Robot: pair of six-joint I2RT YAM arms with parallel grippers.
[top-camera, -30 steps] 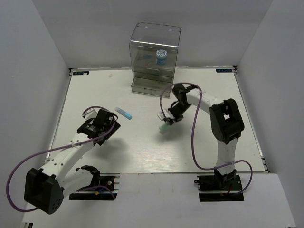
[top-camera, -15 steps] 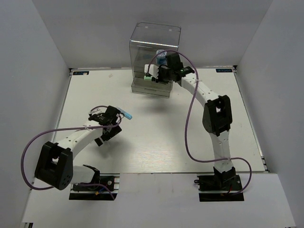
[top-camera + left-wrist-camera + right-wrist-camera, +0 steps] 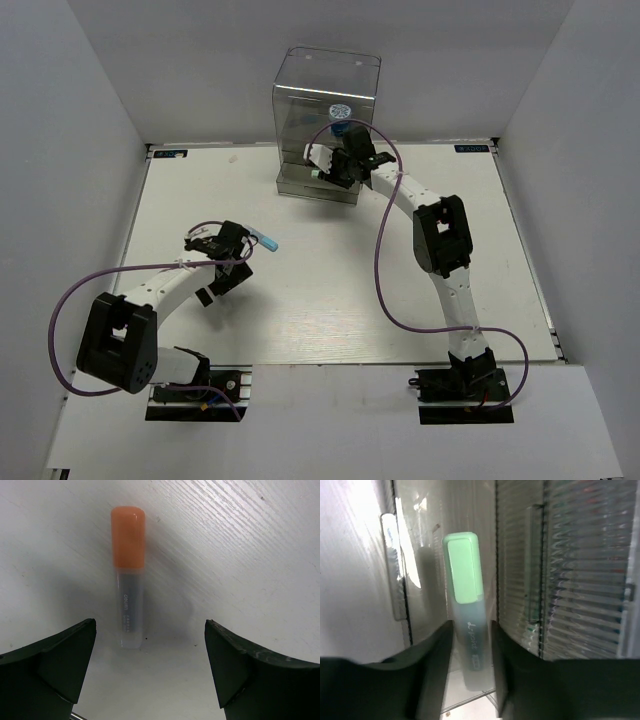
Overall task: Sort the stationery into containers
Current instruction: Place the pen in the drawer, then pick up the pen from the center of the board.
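A white marker (image 3: 129,580) lies flat on the table; its cap reads orange in the left wrist view and blue from above (image 3: 265,240). My left gripper (image 3: 150,625) stands open just short of its bare end, touching nothing. At the back, my right gripper (image 3: 471,630) is opening around a green-capped marker (image 3: 465,600), cap-forward against the front of the clear container (image 3: 328,80). The container's ribbed grey drawers (image 3: 580,580) are just right of the marker. A round blue-white pot (image 3: 340,112) sits inside the clear upper box.
White walls close in the table on the left, back and right. The right arm (image 3: 430,230) stretches diagonally across the back right of the table. Purple cables loop beside both arms.
My right arm has carried the green marker from mid-table up to the container's front. My left gripper has swung toward the white marker and stays open.
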